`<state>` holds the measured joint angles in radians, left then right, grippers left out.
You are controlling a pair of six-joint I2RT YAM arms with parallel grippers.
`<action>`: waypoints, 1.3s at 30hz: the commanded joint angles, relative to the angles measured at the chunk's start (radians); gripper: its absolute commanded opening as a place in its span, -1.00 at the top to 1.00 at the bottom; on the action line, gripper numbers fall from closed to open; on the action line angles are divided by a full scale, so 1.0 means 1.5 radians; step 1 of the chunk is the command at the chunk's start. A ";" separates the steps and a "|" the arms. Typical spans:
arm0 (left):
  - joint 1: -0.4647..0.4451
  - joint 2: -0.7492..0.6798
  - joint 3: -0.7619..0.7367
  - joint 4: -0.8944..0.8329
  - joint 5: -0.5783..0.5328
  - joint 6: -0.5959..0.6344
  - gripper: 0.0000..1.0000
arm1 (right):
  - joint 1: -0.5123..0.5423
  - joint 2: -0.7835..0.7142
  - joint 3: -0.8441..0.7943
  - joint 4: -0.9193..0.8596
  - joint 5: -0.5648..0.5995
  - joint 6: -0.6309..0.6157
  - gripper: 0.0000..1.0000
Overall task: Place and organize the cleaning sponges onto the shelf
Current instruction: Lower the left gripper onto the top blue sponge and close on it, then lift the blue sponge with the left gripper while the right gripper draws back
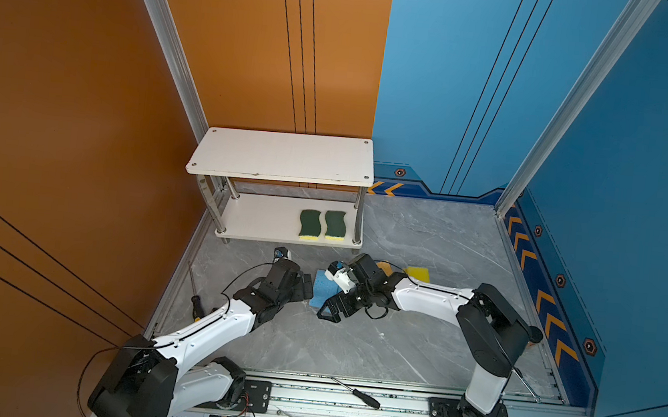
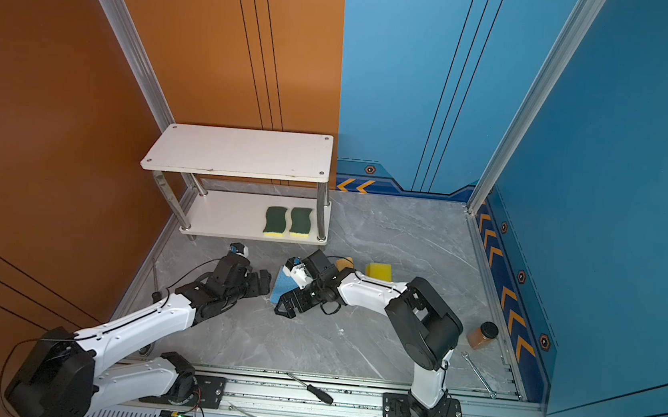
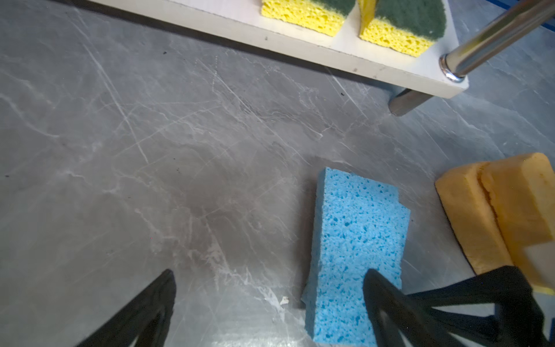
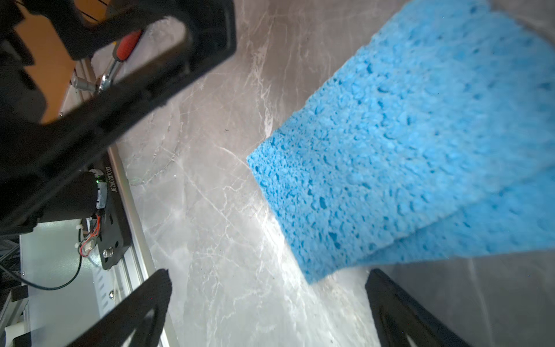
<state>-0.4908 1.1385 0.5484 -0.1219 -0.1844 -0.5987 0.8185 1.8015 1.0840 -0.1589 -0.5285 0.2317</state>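
The left gripper (image 3: pixel 270 275) and right gripper (image 4: pixel 268 272) are gaping wide, gripping nothing, flanking two stacked light blue porous rectangular sponges (image 3: pixel 357 240) lying centrally on the grey marble surface (image 3: pixel 150 150).

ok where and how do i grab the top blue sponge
Across its short width, pinching both long edges near mid-length, from straight above: the top blue sponge lies flat on a second blue sponge on the table, so side approaches likely catch both.
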 commanded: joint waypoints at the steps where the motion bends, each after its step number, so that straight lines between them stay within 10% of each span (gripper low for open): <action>1: -0.003 0.023 0.027 0.011 0.053 0.025 -0.95 | -0.031 -0.072 -0.024 -0.021 -0.008 -0.013 -1.00; 39: -0.192 0.221 0.090 0.056 -0.088 -0.016 -0.99 | -0.190 -0.216 -0.094 -0.014 -0.028 0.005 -1.00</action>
<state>-0.7696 1.4555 0.6575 -0.0402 -0.2760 -0.6033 0.5419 1.5013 0.9615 -0.1974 -0.5728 0.2287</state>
